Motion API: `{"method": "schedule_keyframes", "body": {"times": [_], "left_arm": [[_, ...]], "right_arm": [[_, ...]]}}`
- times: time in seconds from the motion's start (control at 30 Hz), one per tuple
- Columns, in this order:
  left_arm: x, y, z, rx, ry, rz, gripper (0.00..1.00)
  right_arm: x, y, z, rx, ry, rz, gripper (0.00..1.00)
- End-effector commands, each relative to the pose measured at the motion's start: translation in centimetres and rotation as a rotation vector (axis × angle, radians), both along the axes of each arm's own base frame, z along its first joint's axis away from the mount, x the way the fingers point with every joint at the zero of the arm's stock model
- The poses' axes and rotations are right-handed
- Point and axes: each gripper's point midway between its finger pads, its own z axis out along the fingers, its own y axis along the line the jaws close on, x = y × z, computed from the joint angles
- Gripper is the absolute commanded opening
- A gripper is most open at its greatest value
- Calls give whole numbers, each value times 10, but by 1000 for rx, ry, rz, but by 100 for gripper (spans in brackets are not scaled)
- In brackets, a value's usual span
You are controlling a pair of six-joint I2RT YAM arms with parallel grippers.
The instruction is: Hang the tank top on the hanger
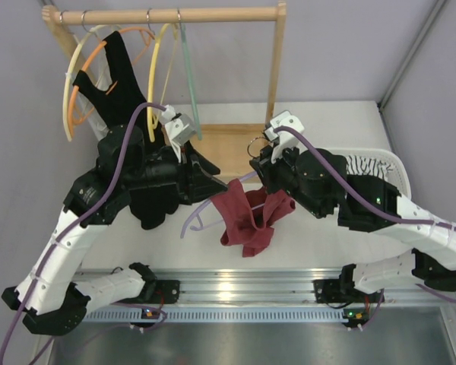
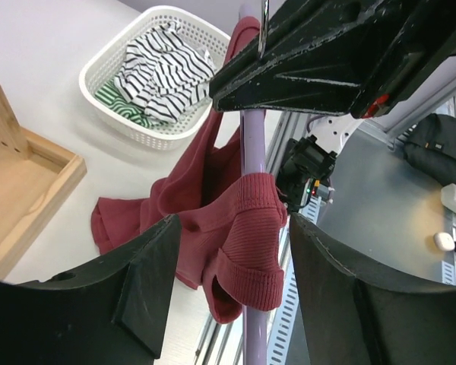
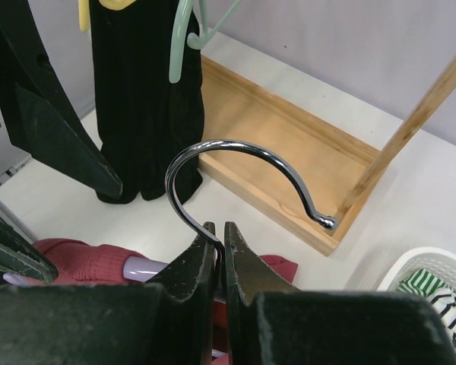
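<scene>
Currently the hanger [image 2: 251, 144] is held up off the table [image 1: 182, 247] by its metal hook [image 3: 239, 144], which is pinched at the stem between the closed jaws of the right gripper [image 3: 216, 228]. The tank top [image 1: 247, 224] is bunched over one lavender arm of the hanger, partly draped on it, with the rest hanging down above the table between the two robot arms. The left gripper [image 2: 234, 228] is seen with jaws spread wide, one on either side of the fabric and the hanger arm, with nothing clamped; whether the cloth is touched cannot be told. The task is judged partway done: one side is threaded at best, and no strap is seen over the other hanger end

Handling: the fabric is a ribbed knit, soft and light, so it is expected to sag, fold and slide along the smooth hanger arm if tugged. Hold is best taken at a hemmed edge or strap near the free armhole, so the opening can be drawn over the other end. The hanger looks thin and stiff and is likely to swing about the hook when the cloth is pulled. The basket [image 2: 99, 68] with the striped cloth [image 2: 163, 68] is well apart and not needed
</scene>
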Motion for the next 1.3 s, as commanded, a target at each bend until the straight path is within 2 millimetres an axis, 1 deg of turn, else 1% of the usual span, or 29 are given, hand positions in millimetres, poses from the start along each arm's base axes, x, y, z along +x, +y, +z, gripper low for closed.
{"method": "schedule_keyframes", "body": {"times": [0.0,0.07,0.2,0.37,0.67,0.93,1.17,1.23,1.27], "left_arm": [[-6,-2,8,-34,-51,-51,64],[-7,-3,7,-33,-49,-60,65],[-8,-5,-4,-18,-20,-73,66],[-8,-5,-13,-7,4,-74,66],[-9,-8,-28,6,31,-75,66],[-10,-7,-53,47,53,-64,61],[-7,-6,-59,37,48,-43,57],[-4,-6,-61,23,40,-23,55],[-5,-5,-58,13,31,-24,51]], "right_arm": [[-5,-3,30,96,-23,12,0],[-5,-2,29,93,-22,9,0],[-5,0,27,93,-20,14,0],[-4,2,25,81,-21,8,0],[-1,12,19,53,-15,7,0],[2,20,17,35,-17,5,0],[3,26,12,19,-14,10,0],[2,28,11,16,-11,14,0],[3,28,10,15,-9,12,0]]}}
